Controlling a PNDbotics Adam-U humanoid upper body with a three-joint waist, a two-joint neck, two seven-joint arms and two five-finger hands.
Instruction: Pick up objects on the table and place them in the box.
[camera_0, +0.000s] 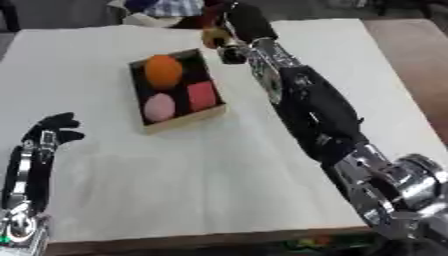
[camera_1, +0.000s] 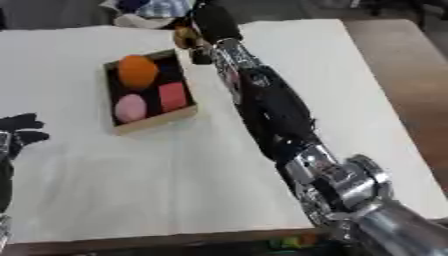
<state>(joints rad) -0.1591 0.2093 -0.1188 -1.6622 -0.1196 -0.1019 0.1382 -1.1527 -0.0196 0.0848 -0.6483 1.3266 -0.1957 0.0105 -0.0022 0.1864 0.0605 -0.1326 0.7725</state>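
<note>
3 objs in box (camera_0: 178, 122); R hand (camera_0: 234, 31) grasps yellowish obj (camera_0: 213, 37), L hand (camera_0: 51, 131) relaxed.

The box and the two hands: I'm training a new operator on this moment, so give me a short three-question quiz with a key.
1. True or false: the box already holds an orange ball.
2. Which hand reaches across the table's far side beside the box?
A. the left hand
B. the right hand
C. neither
3. Fill in: the left hand hovers near the table's ____ edge, fingers pointing inward.

Key
1. True; the orange ball lies there with a pink round thing and a red block.
2. B; the right hand is at a yellowish thing past the box's far corner.
3. left
</note>
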